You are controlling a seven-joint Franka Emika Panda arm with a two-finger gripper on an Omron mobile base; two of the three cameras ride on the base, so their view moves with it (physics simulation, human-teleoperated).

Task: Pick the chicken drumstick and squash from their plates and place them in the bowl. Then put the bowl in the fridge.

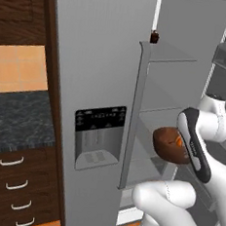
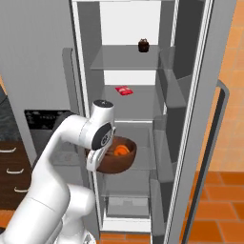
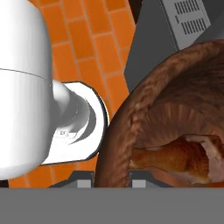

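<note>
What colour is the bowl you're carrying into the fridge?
Dark brown, wood-grained bowl; the right base view shows it best.

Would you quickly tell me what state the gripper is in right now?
Gripper: shut on the rim of the bowl, held up in front of the open fridge, with the chicken drumstick and squash in it.

squash (image 2: 122, 150) half hidden in bowl (image 2: 125, 163); drumstick (image 3: 183, 159) cut off
</note>
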